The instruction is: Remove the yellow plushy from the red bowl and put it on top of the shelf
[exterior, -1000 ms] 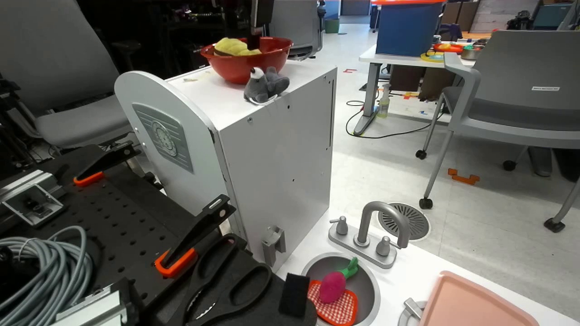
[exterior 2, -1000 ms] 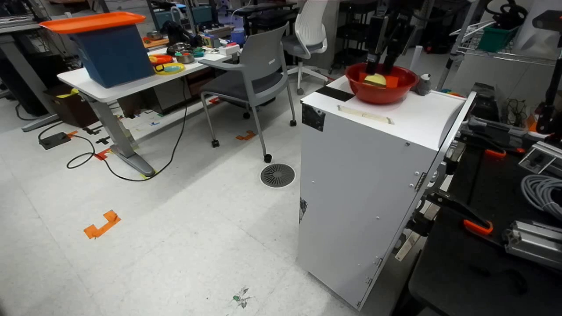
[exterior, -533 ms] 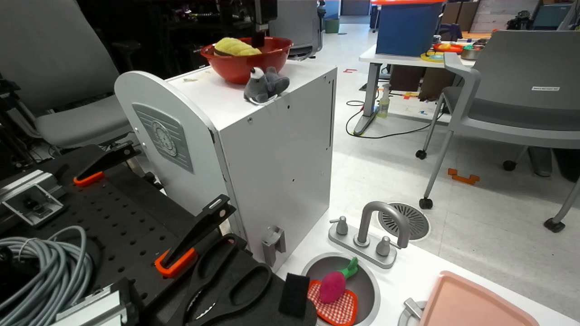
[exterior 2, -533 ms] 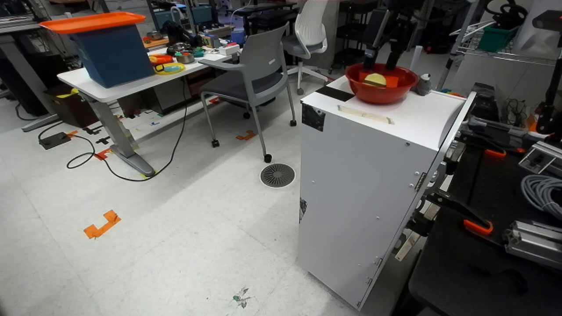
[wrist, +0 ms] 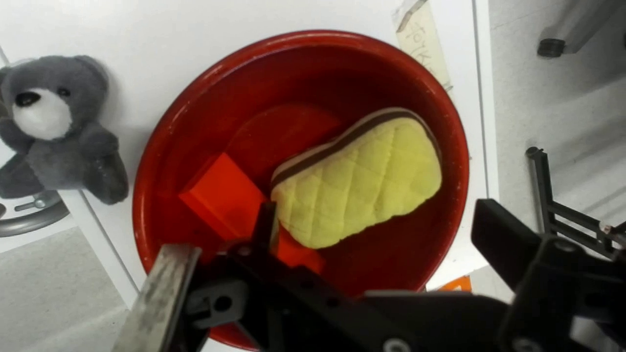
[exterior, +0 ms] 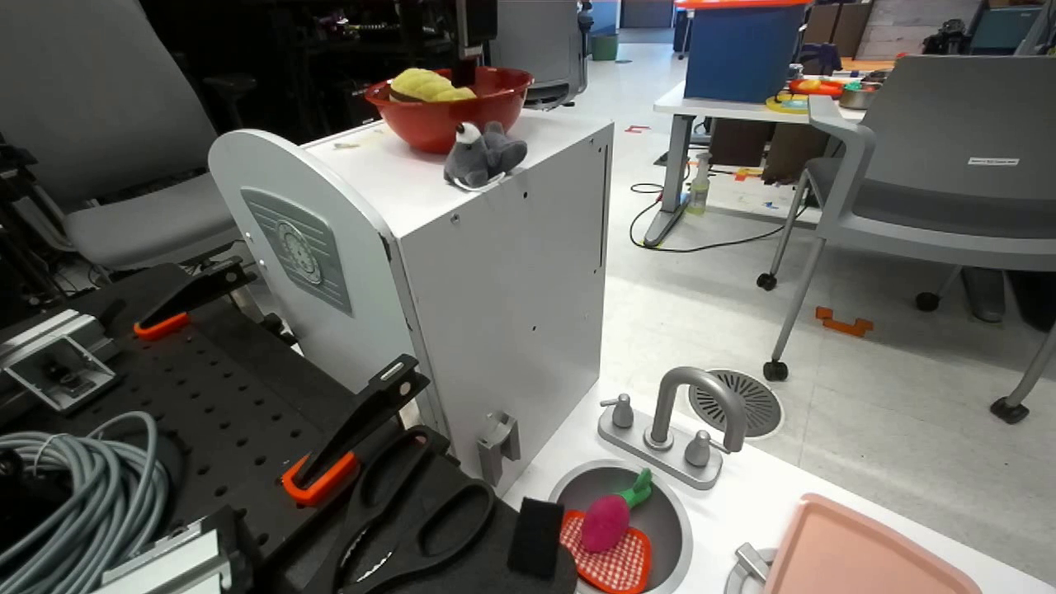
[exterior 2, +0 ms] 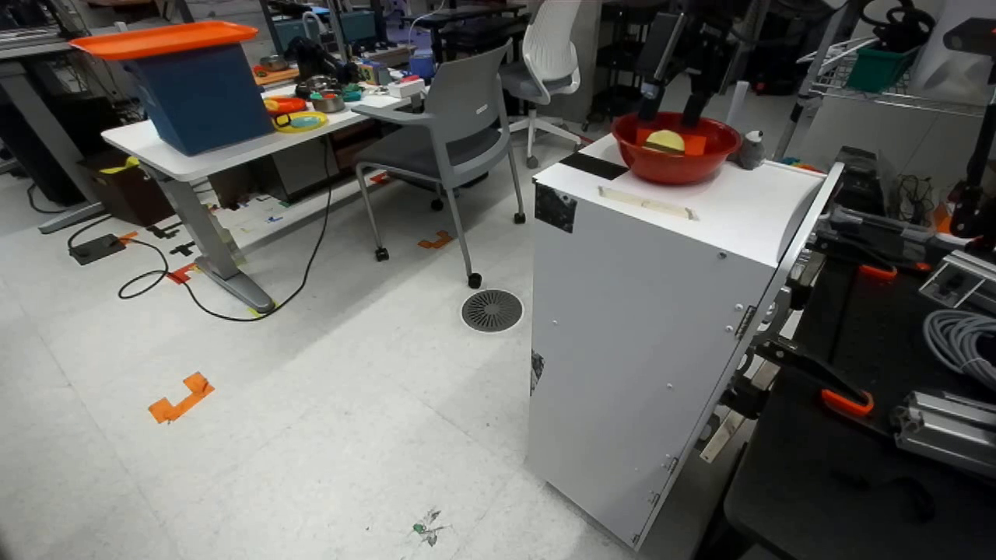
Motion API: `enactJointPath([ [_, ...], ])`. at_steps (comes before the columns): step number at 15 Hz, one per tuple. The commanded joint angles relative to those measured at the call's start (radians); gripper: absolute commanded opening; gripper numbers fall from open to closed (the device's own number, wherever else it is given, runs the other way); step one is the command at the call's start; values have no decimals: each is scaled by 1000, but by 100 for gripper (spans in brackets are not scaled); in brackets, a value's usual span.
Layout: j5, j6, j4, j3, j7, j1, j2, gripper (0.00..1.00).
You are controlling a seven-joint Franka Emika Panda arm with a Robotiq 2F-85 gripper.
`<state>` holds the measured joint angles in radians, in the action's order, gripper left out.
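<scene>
The yellow plushy (wrist: 359, 181) lies inside the red bowl (wrist: 293, 122); it shows in both exterior views too, as a yellow plushy (exterior: 425, 86) in the bowl. The bowl (exterior 2: 677, 167) rests on the flat top of the white shelf (exterior 2: 646, 311). My gripper (wrist: 380, 220) is open over the bowl, nothing between its fingers. In the wrist view one fingertip overlaps the plushy's left end; whether they touch I cannot tell. The opposite fingertip appears beyond the bowl's right rim. From an exterior view, both fingers of the gripper (exterior 2: 669, 118) point down into the bowl.
An orange block (wrist: 227, 195) lies in the bowl, partly under the plushy. A grey toy bear (wrist: 63, 127) sits on the shelf close beside the bowl. Tape (exterior 2: 647, 204) marks the shelf top near an edge. Below stand a toy sink (exterior: 676, 528) and a faucet (exterior: 701, 404).
The gripper's fingers have spread wider apart, and the gripper has risen slightly over the bowl. Plushy, bowl and bear look unmoved.
</scene>
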<state>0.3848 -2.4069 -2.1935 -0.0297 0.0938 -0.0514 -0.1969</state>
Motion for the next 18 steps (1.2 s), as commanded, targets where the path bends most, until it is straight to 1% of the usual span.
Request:
enactJointPath([
  [1,23,15,24,-5,-30,3,-20,100],
  [6,40,14,17,-11,-107,11,-18,100],
  [15,73,9,17,-7,-152,6,-20,99],
  [16,76,9,17,-8,-153,6,-20,90],
  [17,80,8,17,-8,-152,5,-19,75],
  [18,84,9,16,-8,-151,5,-18,68],
])
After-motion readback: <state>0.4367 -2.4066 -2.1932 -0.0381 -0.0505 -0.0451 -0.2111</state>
